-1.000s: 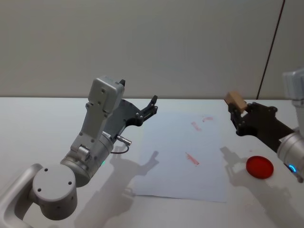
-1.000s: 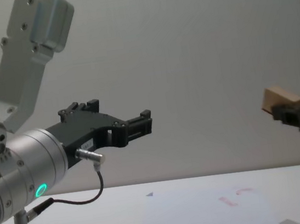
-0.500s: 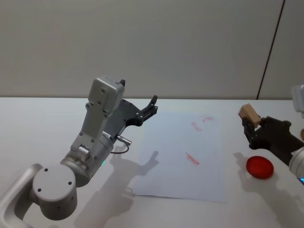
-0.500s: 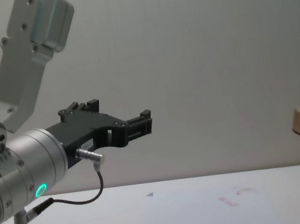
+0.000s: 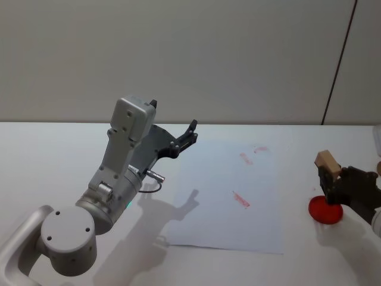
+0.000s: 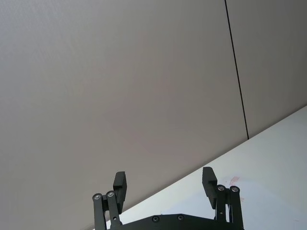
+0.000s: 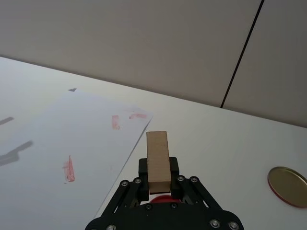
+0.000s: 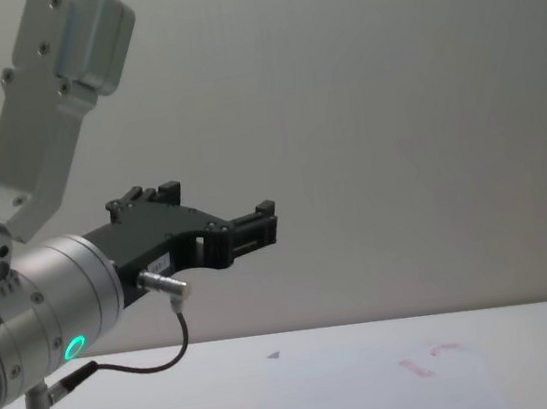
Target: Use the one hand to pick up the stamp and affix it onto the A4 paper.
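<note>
Right tool: The right tool (image 5: pixel 327 189) is low at the right edge of the head view. It is pinching the stamp (image 5: pixel 327 161), which sticks up out of its grip.
Stamp: In the right wrist view the stamp (image 7: pixel 158 163) is a tan wood block held tight between the jaws of the tool (image 7: pixel 159 190).
Red pad: A round red pad (image 5: pixel 325 210) lies on the white surface (image 5: pixel 47 155) just under the stamp. It looks like an ink pad, so I think the stamp is here to get ink.
A4 paper: The A4 paper (image 5: pixel 223 196) lies flat in the middle of the surface, to the left of the red pad. It has a few red marks on it.
Gold lid: A round gold lid (image 7: pixel 287 186) lies on the surface, apart from the paper.
Left tool: The left tool (image 5: pixel 189 136) hangs in the air over the far left side of the paper. Its fingers (image 6: pixel 120 184) are spread wide and hold nothing.
What could go wrong: The block stands tall in the grip, so a hard push down could tip it. Then the mark would come out smeared. A tilted stamp could also miss the pad or slide the paper.
</note>
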